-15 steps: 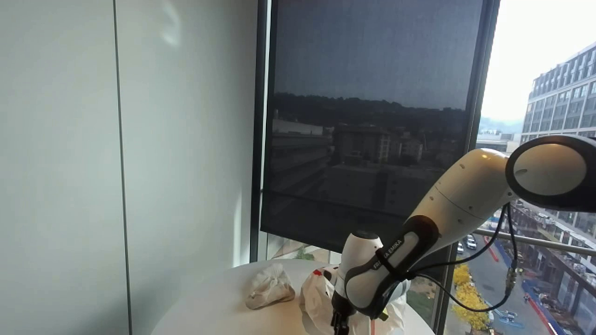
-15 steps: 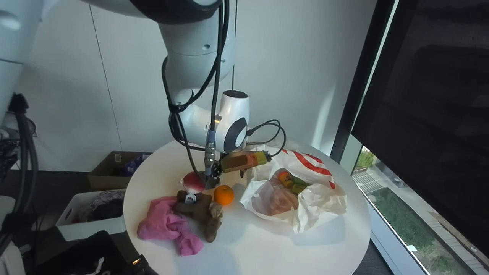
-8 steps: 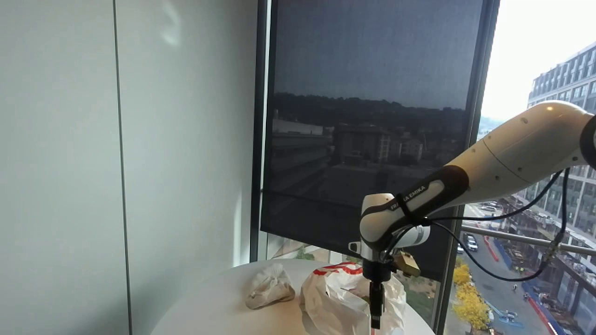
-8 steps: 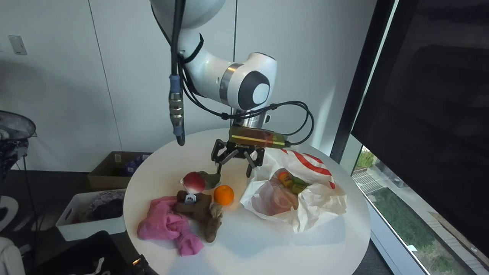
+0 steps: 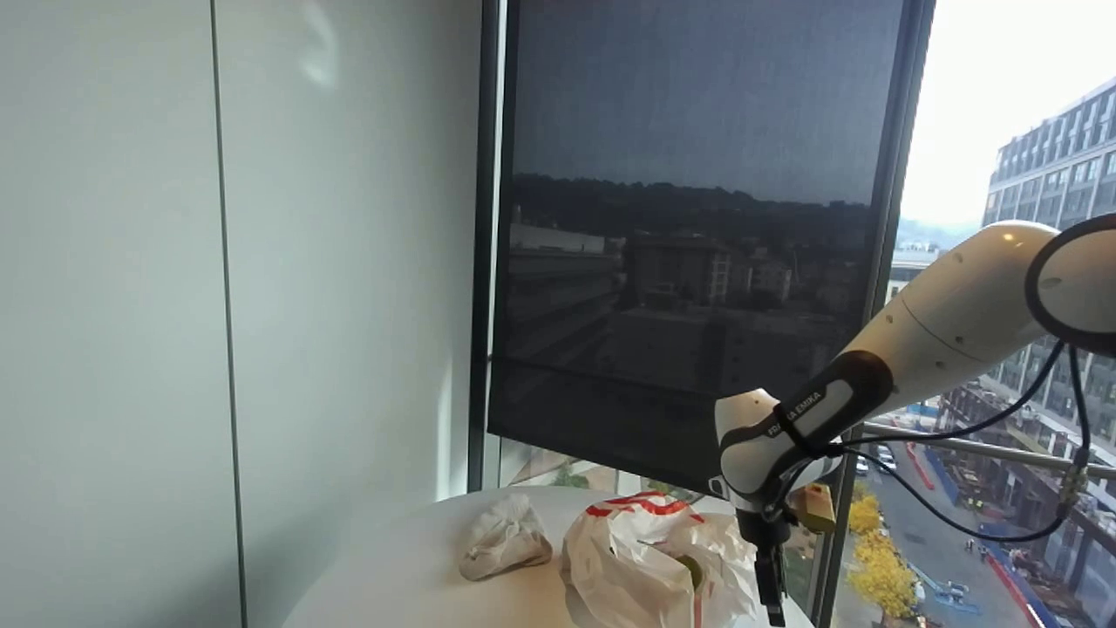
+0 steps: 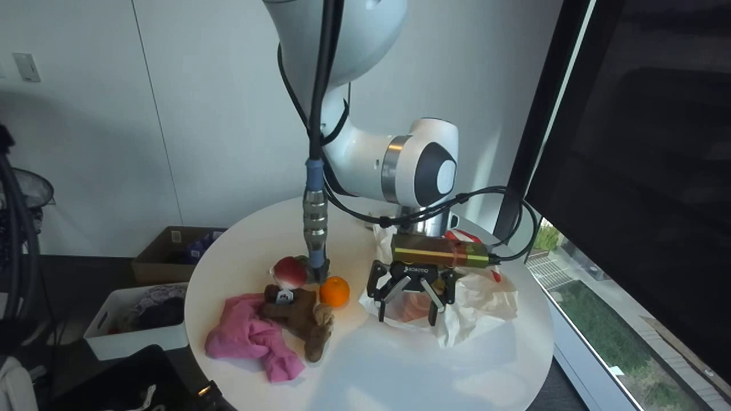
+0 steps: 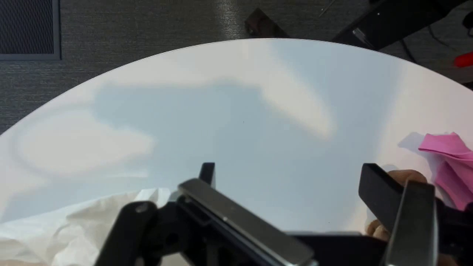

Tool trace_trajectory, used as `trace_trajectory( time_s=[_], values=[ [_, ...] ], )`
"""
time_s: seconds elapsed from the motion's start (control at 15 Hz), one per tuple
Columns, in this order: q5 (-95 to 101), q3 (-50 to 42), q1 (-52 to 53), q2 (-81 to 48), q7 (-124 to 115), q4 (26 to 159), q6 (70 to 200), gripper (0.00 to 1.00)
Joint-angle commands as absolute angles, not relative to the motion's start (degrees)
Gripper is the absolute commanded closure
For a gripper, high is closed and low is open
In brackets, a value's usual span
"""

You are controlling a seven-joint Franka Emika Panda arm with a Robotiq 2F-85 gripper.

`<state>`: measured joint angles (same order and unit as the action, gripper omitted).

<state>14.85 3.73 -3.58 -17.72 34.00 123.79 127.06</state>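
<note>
A round white counter (image 6: pixel 428 382) by a dark-shaded window (image 5: pixel 697 288) holds an orange (image 6: pixel 334 291), a pink cloth (image 6: pixel 245 337) and a crumpled white bag (image 6: pixel 485 299) with red markings. Jaws spread, the gripper (image 6: pixel 407 314), marked "ROBOTIQ," hangs released near the bag's edge, on an arm (image 5: pixel 937 327) lettered "FRANKA EMIKA," a strap (image 5: pixel 792 430) partly covering the first word.

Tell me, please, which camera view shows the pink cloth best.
An exterior view: there the pink cloth lies wholly in frame on the table. The wrist view cuts it off at the right edge; it appears nowhere else.
</note>
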Motion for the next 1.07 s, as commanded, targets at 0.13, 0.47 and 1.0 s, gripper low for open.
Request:
trace_trajectory(
  time_s=[0.13, 0.47, 1.0],
  values=[
    [16.3, 3.3, -2.3, -27.6, 30.3, 119.8, 144.8, 0.00],
    [14.7, 3.2, -2.2, -33.9, 26.5, 112.7, 156.2, 0.00],
    [15.2, 1.7, -2.7, -44.5, 23.5, 103.4, 162.7, 0.00]
  ],
)
